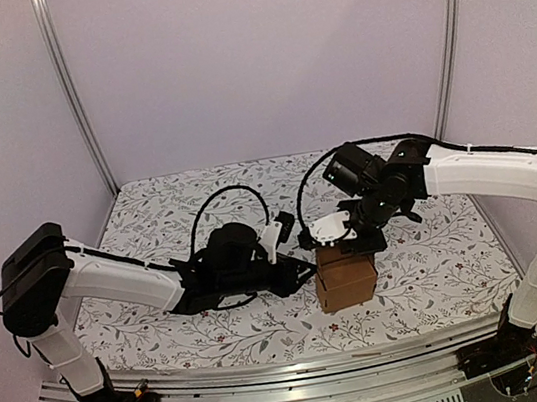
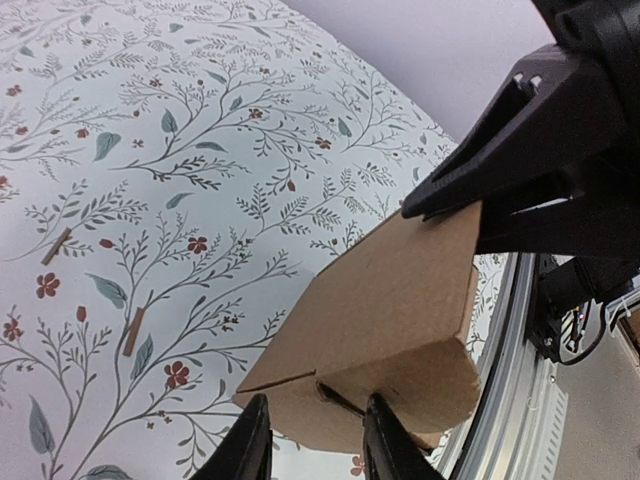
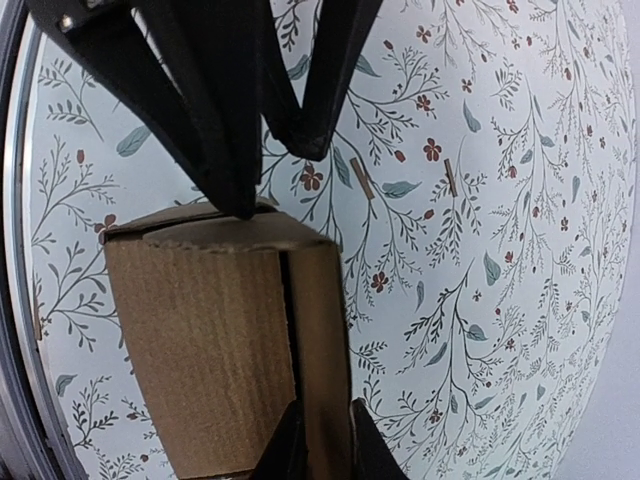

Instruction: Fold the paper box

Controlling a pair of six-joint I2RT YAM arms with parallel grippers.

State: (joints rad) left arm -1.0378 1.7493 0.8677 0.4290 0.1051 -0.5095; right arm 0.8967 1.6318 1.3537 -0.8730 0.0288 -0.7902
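Observation:
The paper box point(image 1: 345, 275), a small brown cardboard cuboid, stands on the floral cloth between both arms. My left gripper point(image 1: 304, 268) reaches in level from the left and is mostly shut. Its fingers straddle the box's left end point(image 2: 400, 290), one fingertip point(image 3: 240, 205) touching the top edge and the other off the box. My right gripper point(image 1: 347, 242) comes down on the box from above. In the right wrist view its jaws point(image 3: 325, 405) sit tight on either side of a narrow strip point(image 3: 320, 330) along the far edge of the box top point(image 3: 200, 340), beside a dark slit.
The floral cloth point(image 1: 171, 226) covers the table. A metal rail point(image 1: 275, 382) runs along the near edge, close to the box, and shows again at the edge of the left wrist view point(image 2: 510, 340). Pale walls and two upright posts point(image 1: 76, 98) enclose the back.

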